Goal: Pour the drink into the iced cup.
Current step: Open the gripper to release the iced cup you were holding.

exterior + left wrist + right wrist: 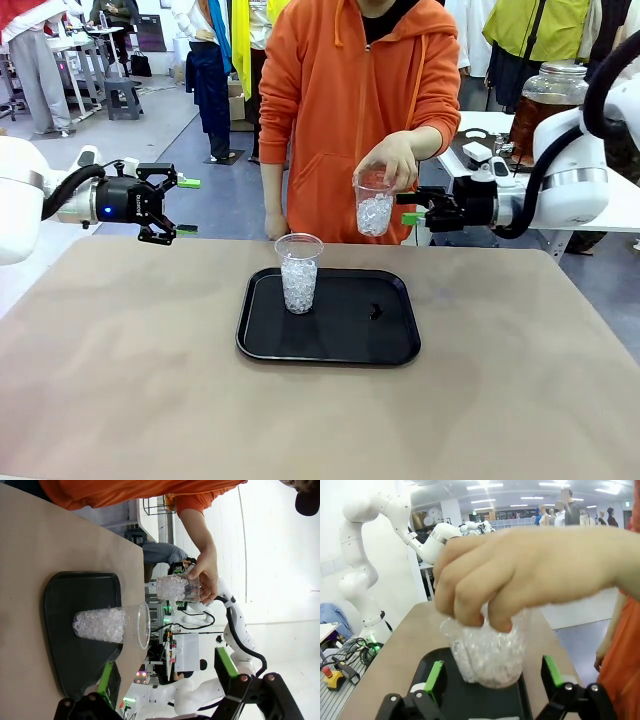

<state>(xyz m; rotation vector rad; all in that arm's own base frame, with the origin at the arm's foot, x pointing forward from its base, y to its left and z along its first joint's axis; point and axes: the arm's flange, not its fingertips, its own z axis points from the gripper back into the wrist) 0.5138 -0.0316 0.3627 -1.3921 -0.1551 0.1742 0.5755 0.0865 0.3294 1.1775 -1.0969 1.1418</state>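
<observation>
Right gripper [408, 208] had its fingers spread wide, just short of the cup [375, 208] that a person's hand [392, 160] held up by the rim. We think the cup was changing hands there. Left gripper [188, 206] was spread too, empty, off to the side, out of the way. On the table [120, 380], the tray [330, 345] was there to catch spills. Far back, the drink [540, 115] sat in its jar [552, 72], not poured yet. The other cup [298, 272], full of ice, stood on the tray.
</observation>
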